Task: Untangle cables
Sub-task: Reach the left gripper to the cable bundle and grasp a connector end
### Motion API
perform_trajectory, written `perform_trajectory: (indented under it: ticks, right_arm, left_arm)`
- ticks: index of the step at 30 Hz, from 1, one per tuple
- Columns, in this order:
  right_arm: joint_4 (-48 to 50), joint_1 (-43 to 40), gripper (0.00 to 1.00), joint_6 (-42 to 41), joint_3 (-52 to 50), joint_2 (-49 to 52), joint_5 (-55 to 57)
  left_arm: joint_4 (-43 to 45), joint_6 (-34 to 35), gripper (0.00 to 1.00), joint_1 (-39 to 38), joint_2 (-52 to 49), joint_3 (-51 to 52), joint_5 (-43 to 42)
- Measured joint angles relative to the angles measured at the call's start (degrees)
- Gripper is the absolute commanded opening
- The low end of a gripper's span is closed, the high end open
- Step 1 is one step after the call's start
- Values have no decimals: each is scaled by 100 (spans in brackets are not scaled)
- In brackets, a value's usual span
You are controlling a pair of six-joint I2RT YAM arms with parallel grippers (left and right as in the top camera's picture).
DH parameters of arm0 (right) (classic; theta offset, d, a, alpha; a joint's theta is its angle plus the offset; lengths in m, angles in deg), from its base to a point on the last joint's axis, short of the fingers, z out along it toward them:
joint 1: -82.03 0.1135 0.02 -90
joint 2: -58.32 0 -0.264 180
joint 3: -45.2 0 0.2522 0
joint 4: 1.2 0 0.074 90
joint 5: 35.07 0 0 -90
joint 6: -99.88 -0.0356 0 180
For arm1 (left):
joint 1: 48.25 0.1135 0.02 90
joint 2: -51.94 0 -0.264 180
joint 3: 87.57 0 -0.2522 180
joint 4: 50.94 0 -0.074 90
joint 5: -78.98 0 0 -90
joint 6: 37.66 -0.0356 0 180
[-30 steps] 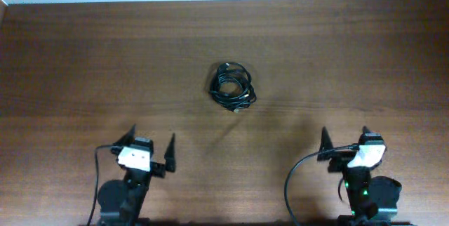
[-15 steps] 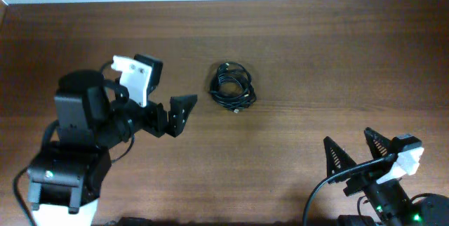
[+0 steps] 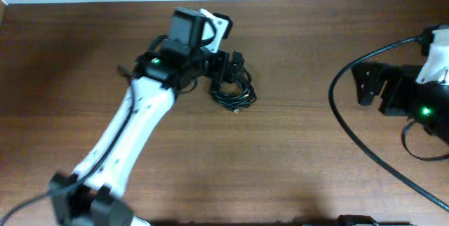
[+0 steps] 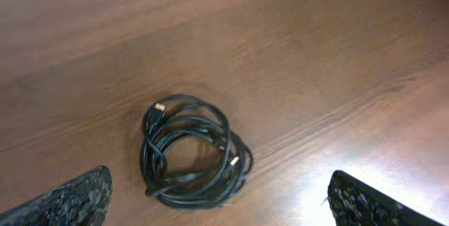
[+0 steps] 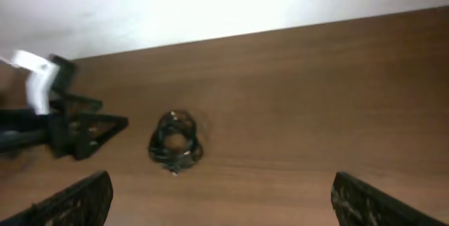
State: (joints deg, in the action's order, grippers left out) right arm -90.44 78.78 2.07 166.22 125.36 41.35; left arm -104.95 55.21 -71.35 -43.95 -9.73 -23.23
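Observation:
The cables [image 3: 234,90] lie as one small black coiled bundle on the wooden table, a little behind its middle. A metallic plug end [image 3: 237,111] sticks out at the front. My left gripper [image 3: 228,67] is open and hovers at the bundle's upper-left edge, not holding it. In the left wrist view the bundle [image 4: 191,153] lies between and just ahead of the open fingers [image 4: 219,178], with two plug ends showing. My right gripper [image 3: 363,89] is open and empty, far to the right of the bundle. The right wrist view shows its open fingers [image 5: 221,184] and the bundle [image 5: 175,144] far off.
The brown wooden table [image 3: 316,170] ends at a white wall at the back. My left arm [image 3: 133,128] stretches diagonally from the front left. A thick black arm wire [image 3: 365,149] loops over the right side. The left arm also shows in the right wrist view [image 5: 63,124].
My left arm has swung from the front left up to the cable bundle. My right arm has lifted from the front right to the right edge, facing left. The bundle has not moved.

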Motion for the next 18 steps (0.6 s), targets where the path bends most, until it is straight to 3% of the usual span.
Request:
perform_trajectory:
  ticks: [7, 13, 18]
  right_arm:
    - [-409, 0, 99, -103, 181, -50, 216]
    - [-807, 0, 99, -122, 181, -50, 216]
    - [-1139, 0, 99, -125, 184, -50, 223]
  left_arm:
    - [-323, 758, 98, -310, -1403, 0, 1886]
    - [-59, 1043, 98, -310, -1862, -2, 1755]
    - [796, 1113, 99, -310, -1993, -2, 1784]
